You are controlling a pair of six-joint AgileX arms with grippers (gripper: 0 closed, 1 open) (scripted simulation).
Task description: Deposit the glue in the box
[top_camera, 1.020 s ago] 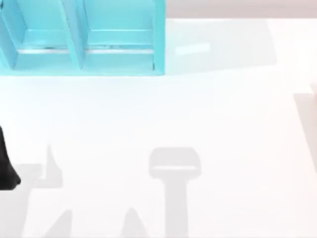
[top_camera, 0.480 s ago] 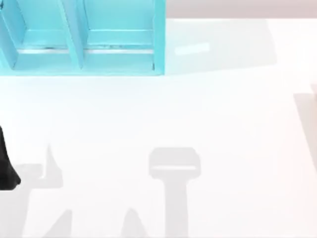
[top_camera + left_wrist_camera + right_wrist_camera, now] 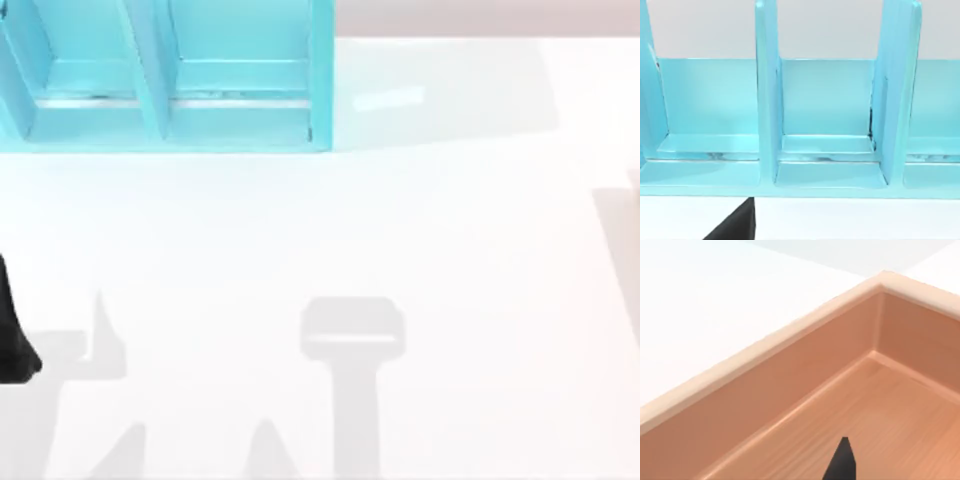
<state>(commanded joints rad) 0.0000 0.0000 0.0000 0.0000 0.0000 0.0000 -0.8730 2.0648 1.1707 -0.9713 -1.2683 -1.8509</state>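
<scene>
Plainly tan, wood-grained box (image 3: 790, 375)

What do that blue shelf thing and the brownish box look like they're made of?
The turquoise shelf looks like painted wood or board: glossy coat, dark chipped streaks along its edges. The box seems to be light wood, with faint grain lines on its floor and a matte finish. Both are rendered, so this is only a guess.

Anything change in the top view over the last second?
Nothing visibly changed. The turquoise shelf sits at the table's far left, the dark part of the left arm is at the left edge, and the shadows on the table are where they were. In the right wrist view, a dark pincer tip hangs over the wooden box.
</scene>
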